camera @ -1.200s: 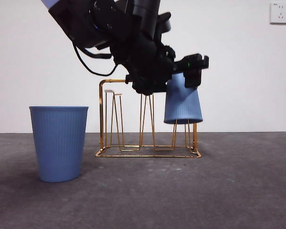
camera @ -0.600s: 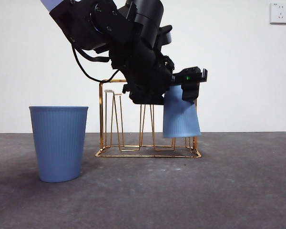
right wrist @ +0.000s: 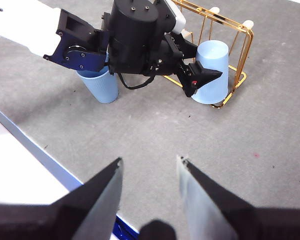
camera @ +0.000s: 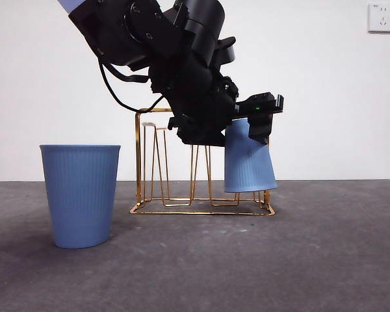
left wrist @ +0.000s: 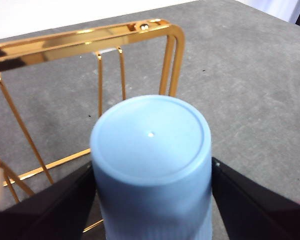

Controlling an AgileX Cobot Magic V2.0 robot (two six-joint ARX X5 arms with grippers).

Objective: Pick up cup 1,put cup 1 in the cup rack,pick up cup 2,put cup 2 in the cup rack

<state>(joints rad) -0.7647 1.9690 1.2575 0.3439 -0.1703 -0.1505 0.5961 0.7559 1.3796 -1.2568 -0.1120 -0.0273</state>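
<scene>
The grey worktop point(camera: 325, 260) is seen bare in front of and to the right of the cup rack point(camera: 149, 162), with open floor on that side. The gold wire cup rack stands near the middle, its rectangular base flat on the worktop; an upright blue cup point(camera: 80, 195) stands on the worktop to its left, well apart from the base wire. A second blue cup, inverted point(camera: 249, 162), is held at the rack's right end, slightly tilted, its rim low, just above the base wire. It is grasped at its sides by the left claw point(left wrist: 152, 200), near the closed end. The right claw point(right wrist: 150, 195) is held released, high above bare worktop, well apart from the rack.
</scene>
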